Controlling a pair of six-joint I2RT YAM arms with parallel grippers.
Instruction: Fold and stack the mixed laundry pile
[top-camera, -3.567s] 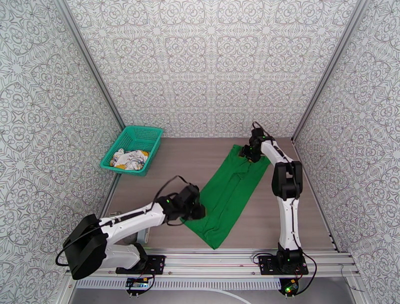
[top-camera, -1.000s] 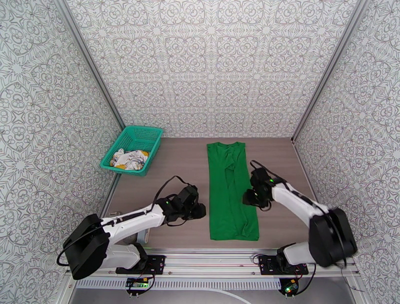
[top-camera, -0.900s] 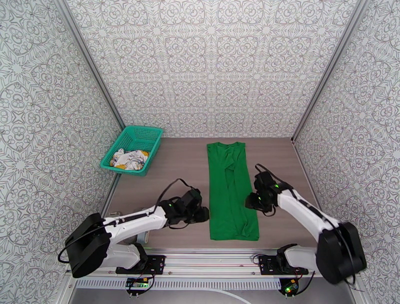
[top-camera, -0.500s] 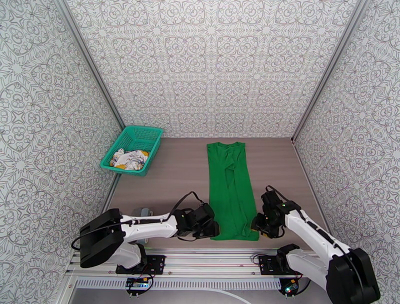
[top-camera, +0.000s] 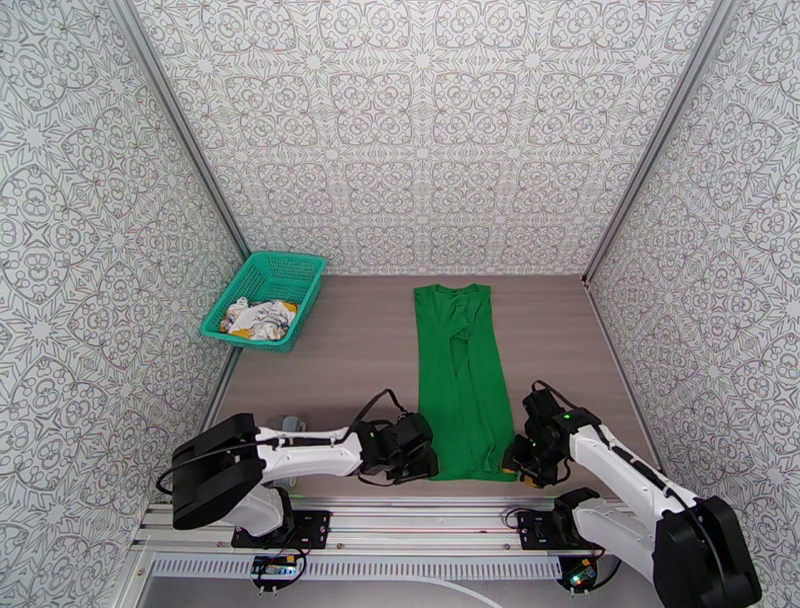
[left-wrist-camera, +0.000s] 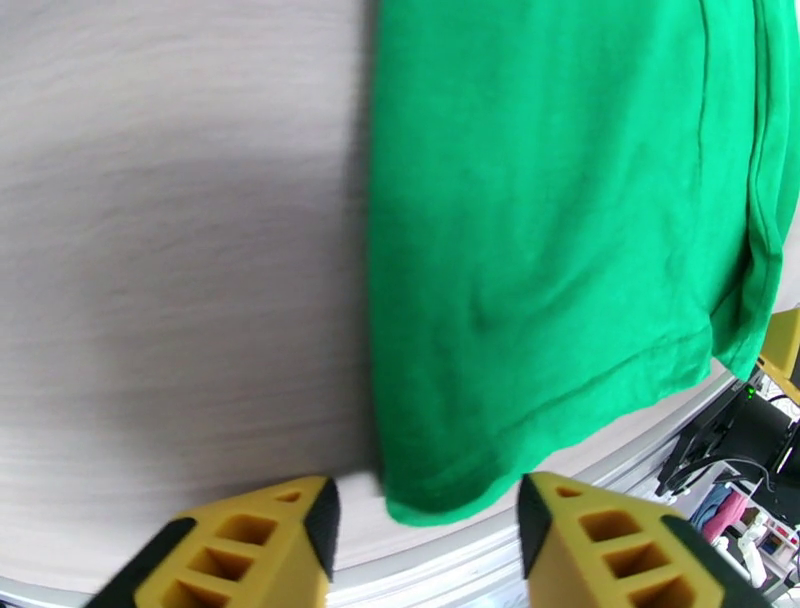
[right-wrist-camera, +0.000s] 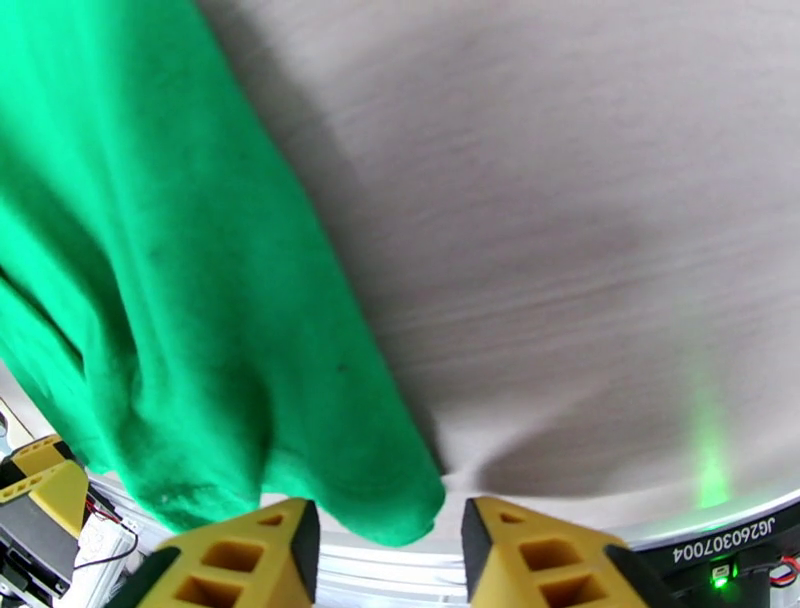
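Observation:
The bright green shirt lies flat as a long narrow strip down the middle of the table, collar end far, hem at the near edge. My left gripper stands open at the hem's near left corner; in the left wrist view that corner lies between the yellow fingertips. My right gripper is open at the near right corner, which sits between its fingers in the right wrist view, the green shirt spreading to the left. The white printed garment lies crumpled in the basket.
A teal mesh basket sits at the far left of the table by the left wall. The table's near edge and the metal rail run just below both grippers. Bare tabletop lies either side of the shirt.
Since the earliest frame the shirt went from a diagonal lie to a straight strip. Both arms have since drawn back to its near hem corners; in the last half second they settled slightly closer.

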